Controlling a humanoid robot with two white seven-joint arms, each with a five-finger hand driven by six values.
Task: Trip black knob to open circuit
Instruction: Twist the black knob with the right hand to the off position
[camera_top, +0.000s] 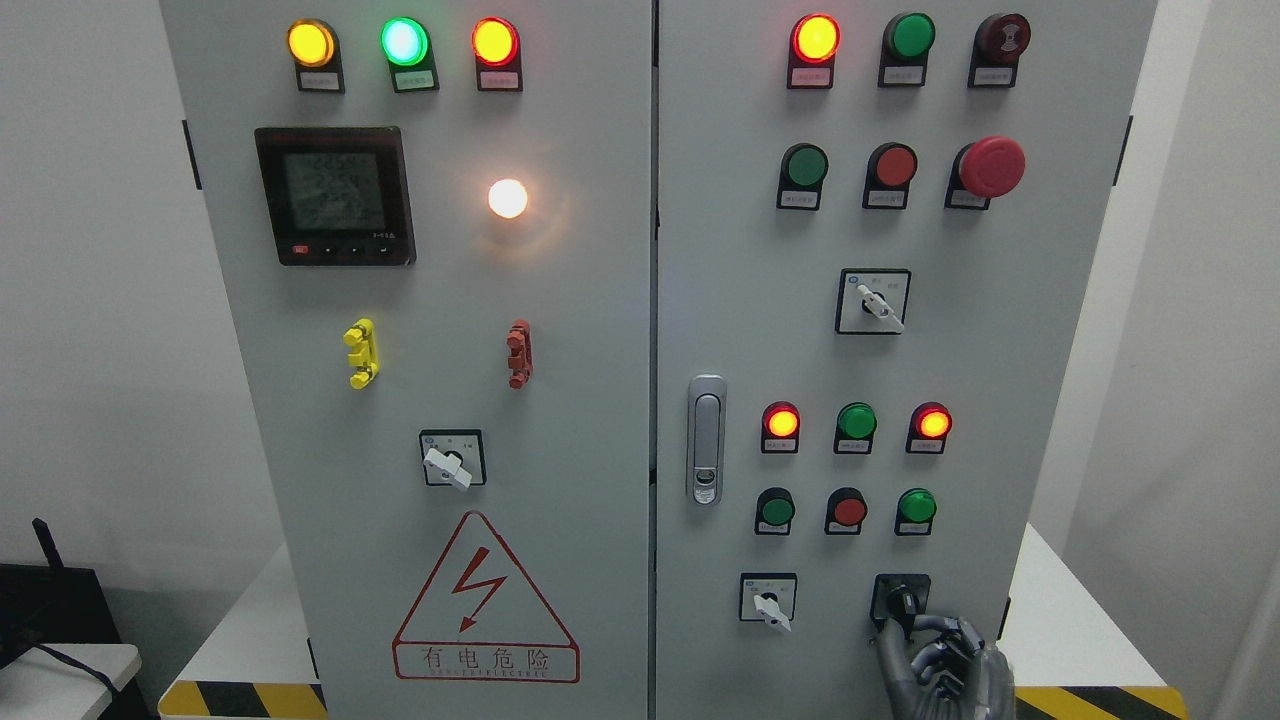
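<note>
The black knob (903, 602) sits on a black square plate at the lower right of the grey cabinet's right door (950, 350). My right hand (915, 632) comes up from the bottom edge just right of the knob. Its fingers (935, 628) are curled, and the thumb and fingertips close on the knob from below and from the right. The knob's front is partly hidden by the fingers. The left arm is out of view.
A white rotary switch (770, 605) sits left of the black knob, another (876, 303) higher up. Lit red lamps (782, 423) and green and red buttons (848, 510) stand above the knob. A door latch (706, 440) is on the right door's left edge.
</note>
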